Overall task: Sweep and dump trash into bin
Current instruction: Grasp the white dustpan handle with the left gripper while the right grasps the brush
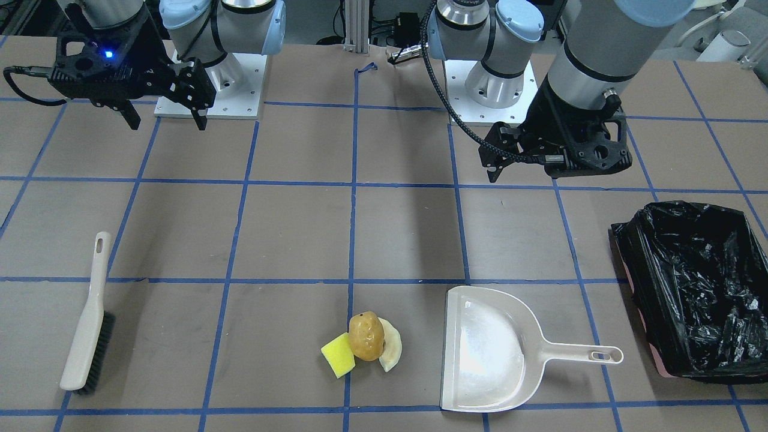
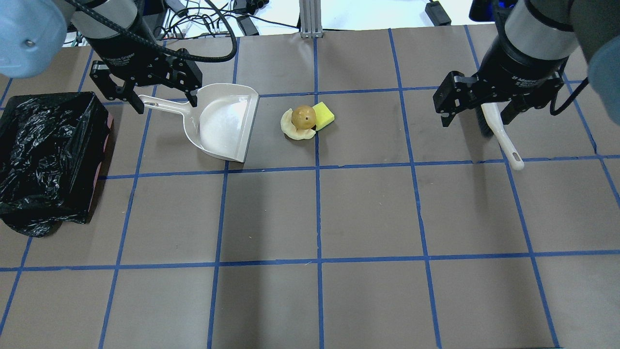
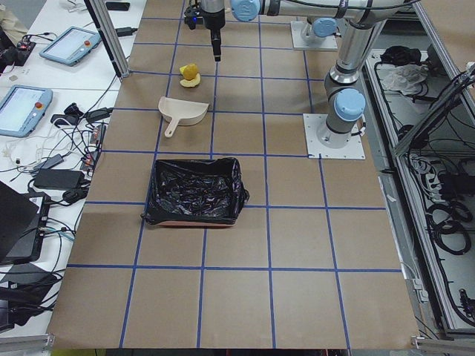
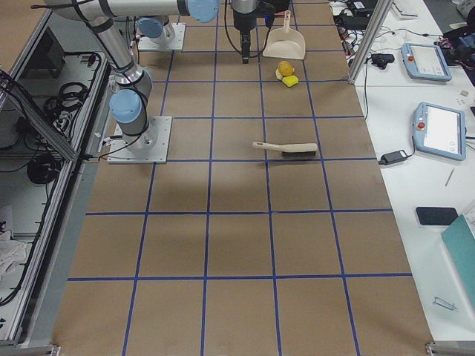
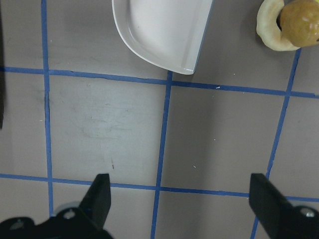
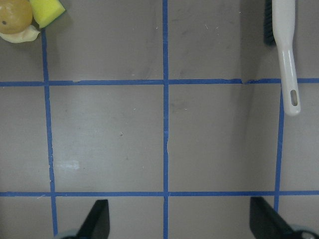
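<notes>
Both arms hover above the table with jaws apart and empty.
The left gripper hangs over bare table and so does the right gripper. The sponge, potato lump and peel touch in a cluster near the dustpan's mouth. The bin stands beyond the handle.

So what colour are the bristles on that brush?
Black bristles, on a cream handle; the exterior front-facing view shows them best.
</notes>
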You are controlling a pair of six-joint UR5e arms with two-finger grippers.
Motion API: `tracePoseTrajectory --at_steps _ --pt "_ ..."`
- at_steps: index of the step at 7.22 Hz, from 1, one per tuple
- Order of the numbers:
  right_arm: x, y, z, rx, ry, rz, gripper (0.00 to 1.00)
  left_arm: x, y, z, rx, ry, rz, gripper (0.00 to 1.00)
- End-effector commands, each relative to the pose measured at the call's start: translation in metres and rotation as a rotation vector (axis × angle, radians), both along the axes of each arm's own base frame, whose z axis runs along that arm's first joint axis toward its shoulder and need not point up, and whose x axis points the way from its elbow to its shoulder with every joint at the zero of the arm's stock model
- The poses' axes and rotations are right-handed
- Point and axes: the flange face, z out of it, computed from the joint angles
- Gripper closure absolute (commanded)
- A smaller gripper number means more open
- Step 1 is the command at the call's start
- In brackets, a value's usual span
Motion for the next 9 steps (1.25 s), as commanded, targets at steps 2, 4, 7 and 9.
tracePoseTrajectory --at_steps 2,4,7,9 --pt "0.000 0.005 -0.005 0.053 0.000 -0.002 0.00 0.000 -0.001 -0.004 0.009 0.000 -0.002 0.00" --pt "-0.001 0.008 -0.007 0.074 0.010 -0.018 0.00 0.019 -0.010 0.001 -0.044 -0.026 -0.278 0.00" --pt "-0.050 -0.010 -0.011 0.052 0.011 -0.066 0.00 0.046 -0.046 -0.024 -0.087 -0.035 -0.677 0.00" --pt "-0.102 -0.035 -0.031 0.059 0.033 -0.061 0.00 0.048 -0.063 -0.047 -0.064 -0.027 -1.045 0.00"
